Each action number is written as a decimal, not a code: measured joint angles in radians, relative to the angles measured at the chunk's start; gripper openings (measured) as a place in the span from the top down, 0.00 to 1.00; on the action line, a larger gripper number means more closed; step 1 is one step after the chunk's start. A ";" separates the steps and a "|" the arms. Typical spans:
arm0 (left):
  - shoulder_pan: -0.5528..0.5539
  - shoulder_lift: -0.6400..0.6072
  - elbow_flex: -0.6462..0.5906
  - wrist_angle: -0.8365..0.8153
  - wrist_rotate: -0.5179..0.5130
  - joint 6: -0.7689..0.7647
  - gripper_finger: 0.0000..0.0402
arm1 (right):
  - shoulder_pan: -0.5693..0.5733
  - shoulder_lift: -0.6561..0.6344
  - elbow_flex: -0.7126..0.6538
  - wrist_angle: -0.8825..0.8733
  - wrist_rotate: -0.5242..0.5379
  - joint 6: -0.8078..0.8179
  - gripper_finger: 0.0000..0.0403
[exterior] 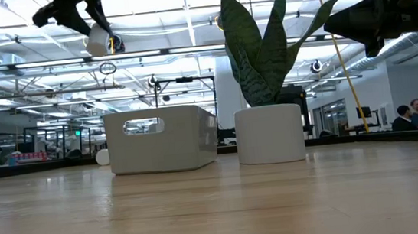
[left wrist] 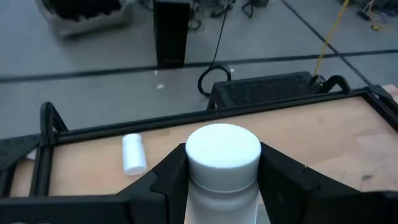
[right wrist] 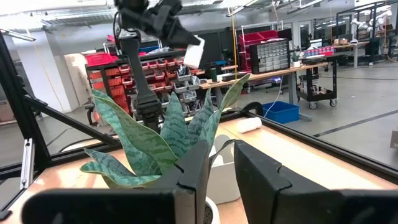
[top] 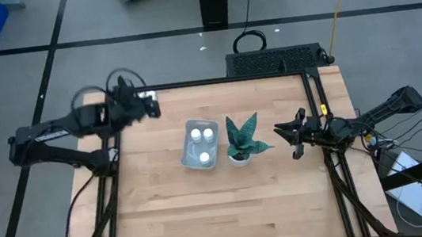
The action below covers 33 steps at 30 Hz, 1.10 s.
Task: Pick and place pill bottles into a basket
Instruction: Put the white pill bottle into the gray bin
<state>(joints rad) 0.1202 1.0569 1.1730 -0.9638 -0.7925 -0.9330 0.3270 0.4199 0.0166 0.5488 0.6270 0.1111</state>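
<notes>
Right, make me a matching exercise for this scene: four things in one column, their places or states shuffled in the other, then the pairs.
Things:
1. left gripper
2. right gripper
3. basket
4. loose bottle

Places or states:
A. lying on its side near the table's far edge
B. holds three bottles, beside the plant
C. raised above the table, jaws shut on a bottle
D. holds nothing, hangs on the plant's other side from the basket

Pairs: 1-C, 2-D, 3-B, 4-A
</notes>
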 joint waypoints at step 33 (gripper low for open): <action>-0.585 0.236 -0.860 0.654 -0.474 -0.452 0.60 | 0.000 0.000 0.000 0.000 0.000 0.000 0.82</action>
<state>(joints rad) -0.4652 1.2930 0.3134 -0.3100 -1.2661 -1.3848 0.3269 0.4200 0.0164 0.5488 0.6270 0.1112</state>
